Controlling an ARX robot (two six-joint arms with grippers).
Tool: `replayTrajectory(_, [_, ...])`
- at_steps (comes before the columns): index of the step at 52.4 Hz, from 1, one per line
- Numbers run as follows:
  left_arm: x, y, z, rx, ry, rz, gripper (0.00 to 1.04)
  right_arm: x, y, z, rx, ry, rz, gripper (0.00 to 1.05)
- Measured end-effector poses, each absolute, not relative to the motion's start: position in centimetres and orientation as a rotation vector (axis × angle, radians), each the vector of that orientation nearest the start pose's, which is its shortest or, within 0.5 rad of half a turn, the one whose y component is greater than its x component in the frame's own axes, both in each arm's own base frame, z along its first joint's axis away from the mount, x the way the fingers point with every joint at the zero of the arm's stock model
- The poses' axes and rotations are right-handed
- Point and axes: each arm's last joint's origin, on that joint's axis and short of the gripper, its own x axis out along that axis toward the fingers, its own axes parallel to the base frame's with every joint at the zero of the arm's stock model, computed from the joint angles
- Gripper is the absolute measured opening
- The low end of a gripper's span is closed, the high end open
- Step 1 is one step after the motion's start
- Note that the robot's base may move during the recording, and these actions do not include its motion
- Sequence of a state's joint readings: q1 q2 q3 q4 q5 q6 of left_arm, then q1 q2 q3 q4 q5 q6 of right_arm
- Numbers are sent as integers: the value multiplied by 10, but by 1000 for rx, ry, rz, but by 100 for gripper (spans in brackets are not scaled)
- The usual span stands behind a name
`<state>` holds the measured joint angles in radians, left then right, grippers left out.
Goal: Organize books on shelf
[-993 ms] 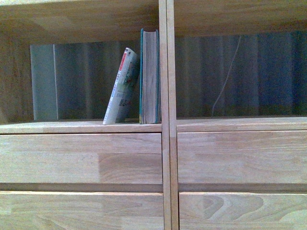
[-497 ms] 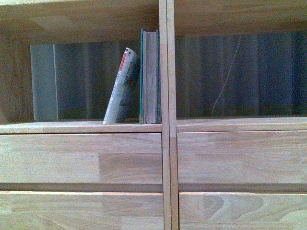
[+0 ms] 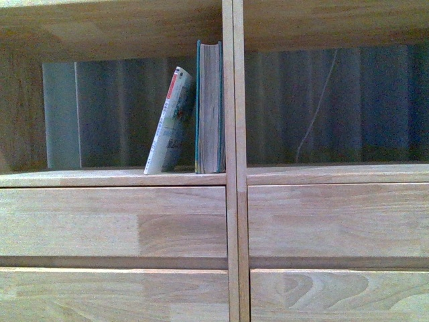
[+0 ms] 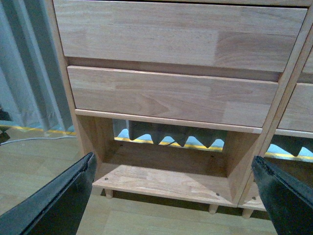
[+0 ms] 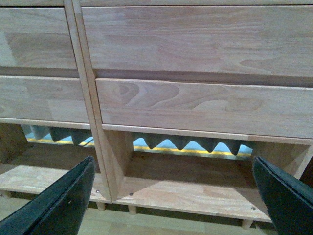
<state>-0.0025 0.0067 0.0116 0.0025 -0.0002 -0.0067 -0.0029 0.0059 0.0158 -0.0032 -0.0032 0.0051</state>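
Front view: light-wood shelf (image 3: 114, 178) w/ centre divider (image 3: 234, 161). Both books sit in the compartment left of the divider, on the board above the drawer fronts. Teal hardback (image 3: 209, 107) stands upright, right side against the divider, cream page edges facing out. Thin white paperback (image 3: 170, 122) is just left of it, tilted, top leaning right onto the hardback, foot set out to the left near the board's front edge. Rest of that compartment's board to the left is bare wood. Compartment right of the divider: only a thin pale cord (image 3: 316, 107) seen behind the open back. Neither arm in the front view.

Left wrist view: left tool (image 4: 173, 196) spread wide, dark fingers at either side of the pic, nothing between them; faces the lower drawer fronts (image 4: 171, 95), bottom bay and short legs of the shelf. Right wrist view: right tool (image 5: 173, 196) likewise spread wide, empty, facing the lower drawers and bottom bay beside the divider.
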Motion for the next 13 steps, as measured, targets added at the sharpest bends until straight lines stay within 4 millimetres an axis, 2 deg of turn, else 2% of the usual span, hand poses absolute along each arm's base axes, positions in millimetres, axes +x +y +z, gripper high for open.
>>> replayTrajectory(13, [97, 0, 167, -7, -7, -2, 98, 97, 0, 168, 5, -7, 0, 98])
